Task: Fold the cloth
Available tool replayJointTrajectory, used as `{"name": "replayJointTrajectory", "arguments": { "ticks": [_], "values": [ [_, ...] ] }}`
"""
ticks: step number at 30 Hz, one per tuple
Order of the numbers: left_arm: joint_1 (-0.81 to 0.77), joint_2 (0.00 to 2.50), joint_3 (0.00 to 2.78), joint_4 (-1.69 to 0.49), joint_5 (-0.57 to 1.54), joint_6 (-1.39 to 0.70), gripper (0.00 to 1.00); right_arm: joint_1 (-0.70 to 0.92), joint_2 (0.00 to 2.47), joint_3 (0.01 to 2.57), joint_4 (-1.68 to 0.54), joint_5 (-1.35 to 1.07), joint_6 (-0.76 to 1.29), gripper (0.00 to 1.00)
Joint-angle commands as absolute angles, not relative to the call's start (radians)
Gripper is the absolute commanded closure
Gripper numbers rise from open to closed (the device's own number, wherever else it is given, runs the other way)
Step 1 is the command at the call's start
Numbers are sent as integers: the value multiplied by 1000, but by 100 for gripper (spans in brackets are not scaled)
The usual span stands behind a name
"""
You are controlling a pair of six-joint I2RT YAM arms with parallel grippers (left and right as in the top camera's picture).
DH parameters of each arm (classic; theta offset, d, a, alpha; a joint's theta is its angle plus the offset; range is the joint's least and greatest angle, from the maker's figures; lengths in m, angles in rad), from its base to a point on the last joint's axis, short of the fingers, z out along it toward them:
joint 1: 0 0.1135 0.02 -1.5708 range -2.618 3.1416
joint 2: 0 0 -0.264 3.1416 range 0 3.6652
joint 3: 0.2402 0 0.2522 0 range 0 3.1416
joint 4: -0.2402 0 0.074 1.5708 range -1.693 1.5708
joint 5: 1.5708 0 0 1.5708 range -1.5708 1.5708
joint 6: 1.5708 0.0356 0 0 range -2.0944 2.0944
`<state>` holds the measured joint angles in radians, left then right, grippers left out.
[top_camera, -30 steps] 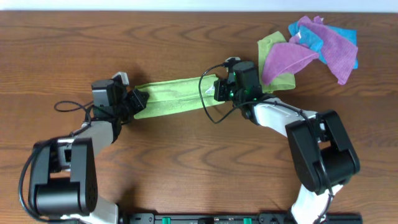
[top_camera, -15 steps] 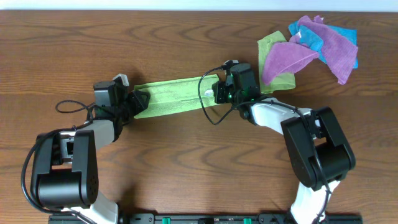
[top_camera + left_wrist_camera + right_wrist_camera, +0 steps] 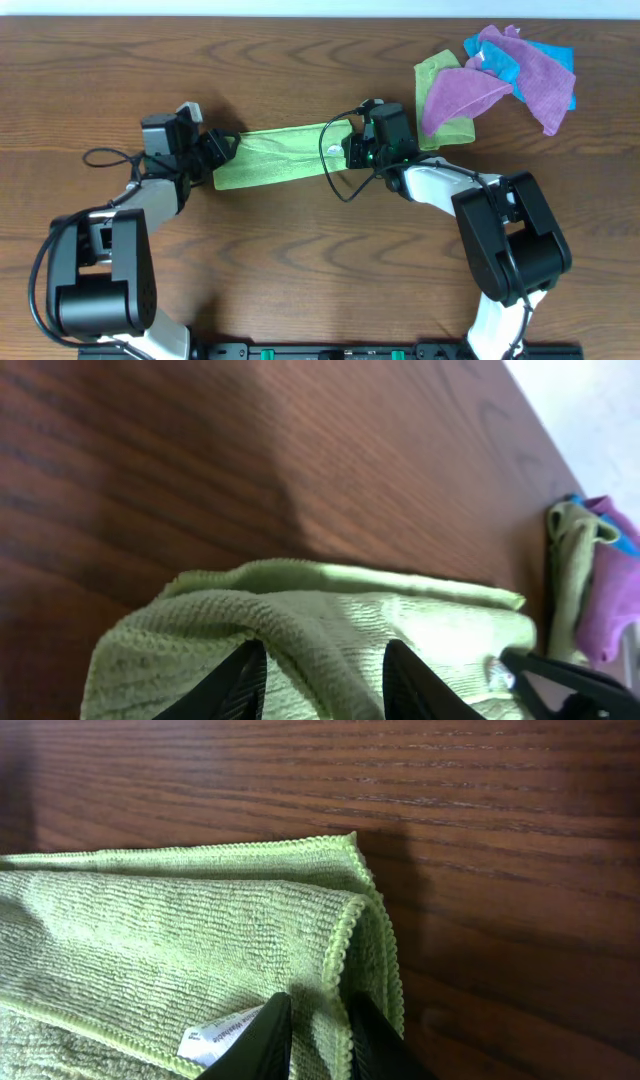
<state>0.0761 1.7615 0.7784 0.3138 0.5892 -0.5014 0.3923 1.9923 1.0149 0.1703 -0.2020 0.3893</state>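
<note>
Loosely, left jaws half-open, right jaws barely parted, over ends of the cloth (image 3: 280,155); actual contact hidden.

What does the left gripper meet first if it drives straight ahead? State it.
The cloth: its bunched end lies right at the left gripper. Farther along that line sits the right gripper at the cloth's other end, though depth is hard to judge.

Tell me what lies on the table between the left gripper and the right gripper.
The lime-green cloth, folded into a long strip, fills that stretch from the left gripper to the right gripper; the overhead view shows it.
</note>
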Motion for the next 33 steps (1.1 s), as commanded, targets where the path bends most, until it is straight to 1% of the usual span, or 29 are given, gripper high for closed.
{"name": "replayJointTrajectory", "arguments": {
  "ticks": [1, 6, 14, 18, 24, 25, 27, 28, 29, 31, 33],
  "values": [
    [94, 1725, 815, 311, 654, -503, 61, 402, 2000, 1031, 167, -191, 380, 80],
    [118, 1659, 821, 295, 658, -506, 61, 402, 2000, 1031, 157, -191, 380, 81],
    [173, 1522, 821, 121, 647, -451, 60, 402, 2000, 1031, 149, -191, 380, 81],
    [180, 1515, 821, 54, 643, -418, 60, 402, 2000, 1031, 139, -191, 379, 82],
    [180, 1515, 821, 30, 636, -416, 59, 402, 2000, 1031, 138, -191, 379, 81],
    [180, 1515, 821, 30, 637, -416, 58, 402, 1999, 1031, 138, -191, 379, 80],
    [175, 1515, 821, 24, 646, -419, 58, 400, 1995, 1031, 137, -191, 381, 71],
    [173, 1515, 821, 20, 648, -419, 58, 400, 1991, 1031, 136, -192, 381, 65],
    [169, 1515, 821, 13, 648, -419, 58, 400, 1982, 1031, 134, -195, 381, 56],
    [167, 1515, 821, 1, 648, -420, 57, 400, 1960, 1031, 131, -216, 381, 40],
    [167, 1515, 821, -13, 647, -420, 57, 400, 1935, 1031, 114, -221, 401, 34]
  ]
}}
